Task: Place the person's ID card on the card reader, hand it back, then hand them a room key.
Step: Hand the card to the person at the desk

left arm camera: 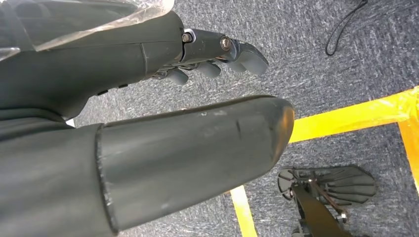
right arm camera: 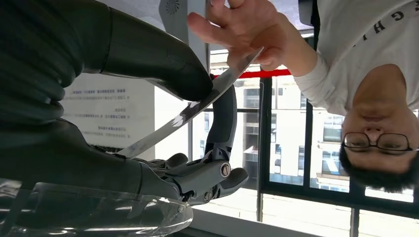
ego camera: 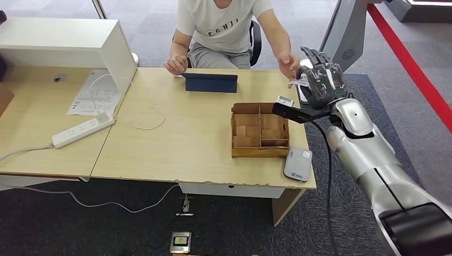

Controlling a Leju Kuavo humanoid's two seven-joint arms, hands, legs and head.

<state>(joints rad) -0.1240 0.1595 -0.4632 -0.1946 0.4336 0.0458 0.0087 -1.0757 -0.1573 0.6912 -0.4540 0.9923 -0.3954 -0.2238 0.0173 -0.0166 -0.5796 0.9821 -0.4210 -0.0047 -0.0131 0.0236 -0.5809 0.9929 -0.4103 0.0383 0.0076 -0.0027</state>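
Right hand (ego camera: 322, 80) raised past the tabletop (ego camera: 176, 138) edge, thumb pinching the card (right arm camera: 192, 111); the person's hand (right arm camera: 247, 29) grips its far end. Left hand (left arm camera: 148, 123) hangs empty, fingers loosely curled.

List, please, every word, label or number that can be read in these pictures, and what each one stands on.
"CHJI": partly legible, on the person's white T-shirt.
"GHT": upside down, on that shirt in the right wrist view.
Printed paper sheet: too small to read.
Wall poster: blurred.
Card reader logo: unreadable.
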